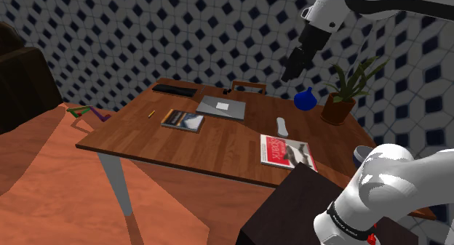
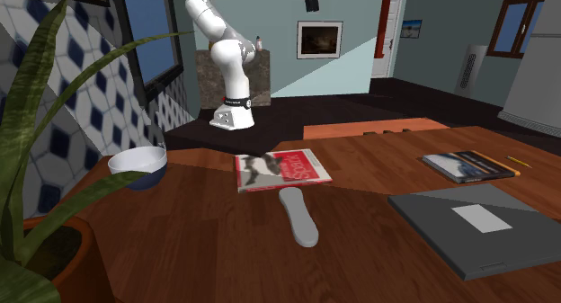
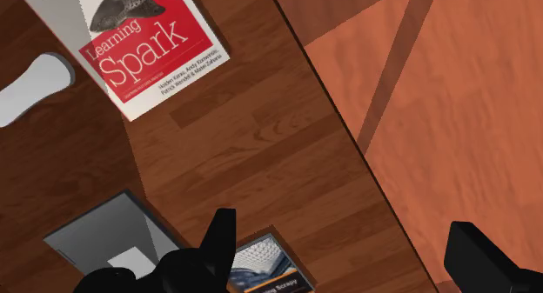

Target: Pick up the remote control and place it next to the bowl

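Lying nearest the dark box stand [image 1: 291, 206], a red-and-white paperback book [image 1: 289, 150] is resting flat on the brown wooden table [image 1: 218, 142]. Just past it, the pale grey, slim oblong remote control [image 1: 281, 125] is lying flat on the table, close beside the book's edge, with nothing touching it. Toward the shoulder view's right, a round blue bowl with a white inside [image 1: 305, 99] is sitting apart from the remote control, and a green plant in a brown pot [image 1: 338, 109] is standing beside it. Toward the shoulder view's left, a flat grey closed laptop [image 1: 222, 107] and a dark-covered book [image 1: 182, 120] are lying mid-table. Overhead, the black fingers [image 3: 219, 239] are hanging high above the table, spread wide and gripping nothing. A blue-and-white diamond-patterned wall [image 1: 145, 33] is closing off the far side.
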Motion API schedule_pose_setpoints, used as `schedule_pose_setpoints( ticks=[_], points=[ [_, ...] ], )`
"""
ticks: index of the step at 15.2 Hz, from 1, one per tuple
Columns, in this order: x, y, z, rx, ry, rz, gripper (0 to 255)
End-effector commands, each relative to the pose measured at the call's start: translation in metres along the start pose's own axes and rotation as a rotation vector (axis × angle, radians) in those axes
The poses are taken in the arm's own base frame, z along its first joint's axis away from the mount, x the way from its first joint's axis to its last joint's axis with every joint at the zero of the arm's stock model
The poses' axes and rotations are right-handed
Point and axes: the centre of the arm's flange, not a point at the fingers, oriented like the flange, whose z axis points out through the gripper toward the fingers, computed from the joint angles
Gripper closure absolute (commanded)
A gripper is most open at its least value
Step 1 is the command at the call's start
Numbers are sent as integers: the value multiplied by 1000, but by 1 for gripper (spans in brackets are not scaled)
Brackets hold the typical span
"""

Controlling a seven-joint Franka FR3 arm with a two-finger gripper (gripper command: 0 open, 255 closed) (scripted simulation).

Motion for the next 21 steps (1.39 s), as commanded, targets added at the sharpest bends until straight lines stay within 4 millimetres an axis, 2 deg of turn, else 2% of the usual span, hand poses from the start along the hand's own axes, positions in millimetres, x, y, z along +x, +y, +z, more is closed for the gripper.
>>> schedule_pose_setpoints(
  ticks=[1,11,21],
  points=[
    [0,0,0,0,0,0,0],
    [51,85,86,-26,-27,171,0],
    [85,179,171,-51,-54,342,0]
  ],
)
